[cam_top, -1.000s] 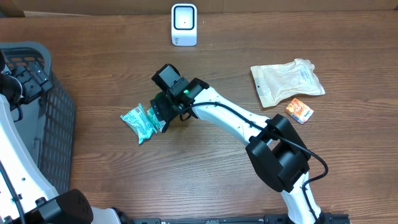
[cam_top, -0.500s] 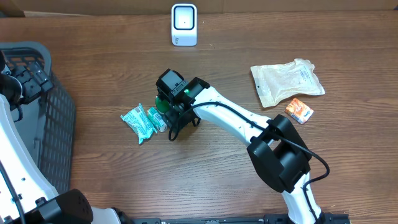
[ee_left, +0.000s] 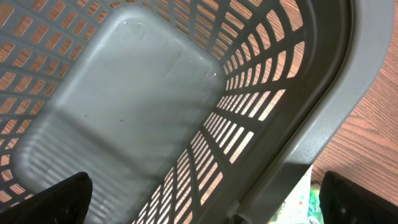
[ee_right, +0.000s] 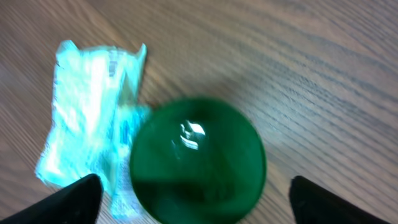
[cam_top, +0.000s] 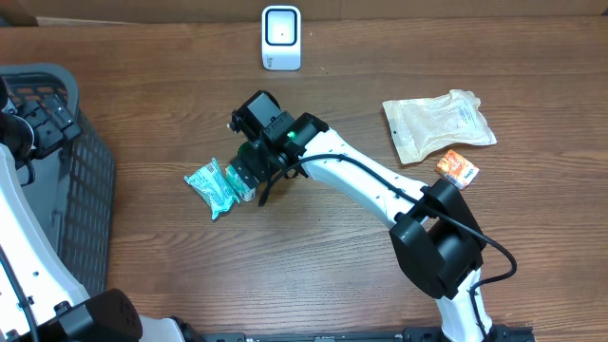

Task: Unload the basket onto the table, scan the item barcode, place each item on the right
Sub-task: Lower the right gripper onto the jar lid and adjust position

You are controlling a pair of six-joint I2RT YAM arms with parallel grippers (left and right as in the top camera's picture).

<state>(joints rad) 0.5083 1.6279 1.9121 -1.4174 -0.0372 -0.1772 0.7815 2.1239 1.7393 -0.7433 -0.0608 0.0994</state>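
1. Wooden worktop [cam_top: 190, 275]: bare on the robot's side, where both arms rise.
2. Left tool [ee_left: 208, 199]: hangs over the grey basket [ee_left: 124, 112] at the robot's left. Its fingers are spread wide with nothing between them.
3. Right tool [ee_right: 199, 196]: reaches to the middle of the worktop and points down. Its fingers stand wide, one at each side of the wrist view, and grip nothing.
4. Green item [ee_right: 198, 158]: a round top seen from above, blurred. It rests on the worktop between the right tool's fingers, and neither finger appears to touch it. It lies just beside the teal packets [ee_right: 87, 124]; whether they touch cannot be told. No barcode is visible.
5. Pale pouch [cam_top: 439, 122] and orange packet [cam_top: 458, 169]: near each other on the robot's right, well apart from the green item.
6. White scanner [cam_top: 281, 38]: upright at the far edge, well apart from the green item.
7. Progress (judgement): the green item, taken as the one to scan, is neither gripped nor lifted. Whether a scan has been made cannot be told. Left to do, it seems:
   - close the right tool on the item;
   - raise it and carry it to the scanner;
   - turn its barcode to the window.
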